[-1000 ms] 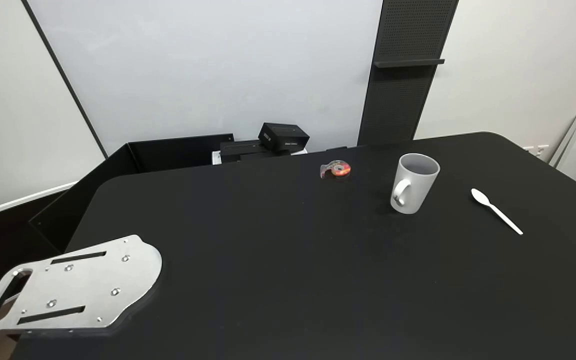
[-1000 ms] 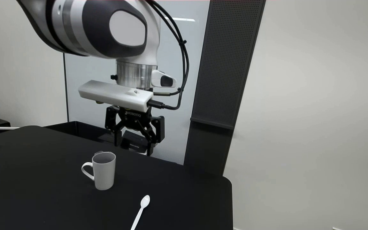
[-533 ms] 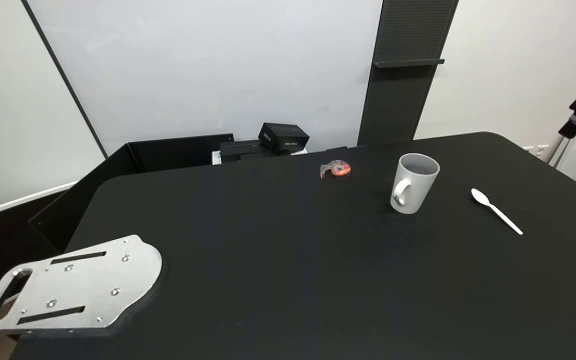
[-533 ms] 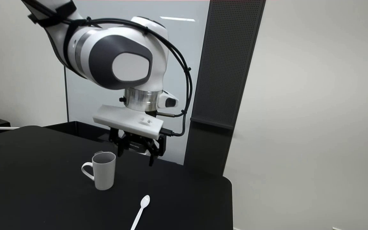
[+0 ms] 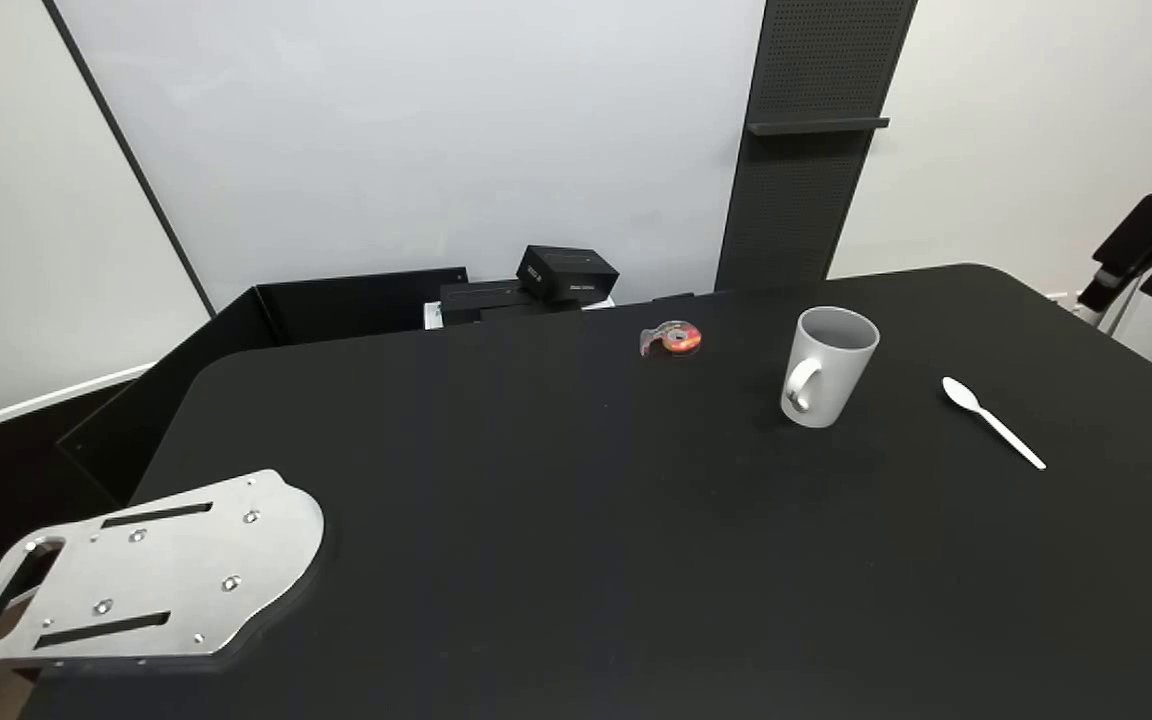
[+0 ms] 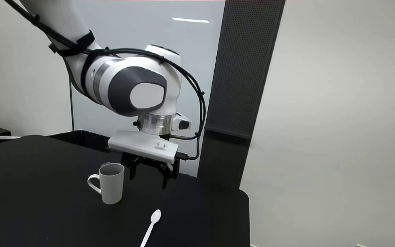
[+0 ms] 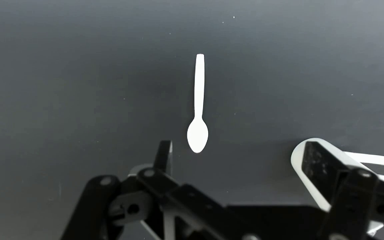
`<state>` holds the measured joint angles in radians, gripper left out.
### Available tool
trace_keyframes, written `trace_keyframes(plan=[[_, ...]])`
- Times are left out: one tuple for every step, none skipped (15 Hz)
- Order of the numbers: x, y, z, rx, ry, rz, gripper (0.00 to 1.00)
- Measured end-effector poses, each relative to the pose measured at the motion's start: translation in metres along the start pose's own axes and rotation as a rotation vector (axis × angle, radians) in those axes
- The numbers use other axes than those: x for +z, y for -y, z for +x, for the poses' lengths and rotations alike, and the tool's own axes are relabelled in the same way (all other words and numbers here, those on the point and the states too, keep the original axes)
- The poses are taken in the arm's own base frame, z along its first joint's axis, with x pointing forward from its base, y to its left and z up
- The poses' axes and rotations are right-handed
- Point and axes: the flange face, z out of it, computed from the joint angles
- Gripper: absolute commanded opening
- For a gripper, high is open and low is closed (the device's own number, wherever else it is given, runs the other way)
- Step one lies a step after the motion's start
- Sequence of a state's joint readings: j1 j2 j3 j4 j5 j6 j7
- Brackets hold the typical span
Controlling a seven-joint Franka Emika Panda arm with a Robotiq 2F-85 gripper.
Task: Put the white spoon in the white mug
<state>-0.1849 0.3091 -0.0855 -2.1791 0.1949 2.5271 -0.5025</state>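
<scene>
The white spoon [image 5: 960,393] lies flat on the black table, also seen in an exterior view [image 6: 155,216] and in the wrist view [image 7: 198,100]. The white mug [image 5: 826,385] stands upright beside it, handle to the side; it also shows in an exterior view [image 6: 111,187]. In the wrist view the mug [image 7: 298,158] is partly hidden behind a finger. My gripper [image 6: 147,183] is open and empty, above the table, fingers down. In the wrist view the spoon bowl lies just ahead of the gripper [image 7: 240,144], nearer the left finger. The gripper [image 5: 1121,297] is partly cut off at the right edge.
A red tape dispenser [image 5: 678,338] lies on the table [image 5: 536,500] near the mug. A silver metal plate [image 5: 176,560] overhangs the table's left side. Black boxes [image 5: 568,274] sit beyond the far edge, beside a wall.
The arm has come down toward the table, and in an exterior view it has shifted slightly right. The open gripper has entered an exterior view from the right edge. Spoon and mug have not moved.
</scene>
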Motion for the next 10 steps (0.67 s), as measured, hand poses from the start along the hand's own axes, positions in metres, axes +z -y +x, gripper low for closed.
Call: trace_keyframes(plan=[[-0.001, 0.0, 0.0, -0.001, -0.001, 0.0, 1.0], [-0.001, 0.001, 0.0, -0.001, -0.001, 0.0, 1.0], [-0.001, 0.001, 0.0, -0.001, -0.001, 0.0, 1.0], [-0.001, 0.0, 0.0, -0.001, -0.002, 0.0, 1.0], [0.0, 0.001, 0.0, -0.001, -0.001, 0.001, 1.0], [0.002, 0.001, -0.001, -0.004, 0.006, 0.001, 1.0], [0.007, 0.001, -0.002, -0.007, 0.019, -0.001, 1.0], [0.016, 0.001, -0.005, -0.006, 0.036, -0.004, 1.0], [0.027, 0.001, -0.007, -0.001, 0.055, -0.008, 1.0], [0.039, 0.001, -0.01, 0.005, 0.071, -0.013, 1.0]])
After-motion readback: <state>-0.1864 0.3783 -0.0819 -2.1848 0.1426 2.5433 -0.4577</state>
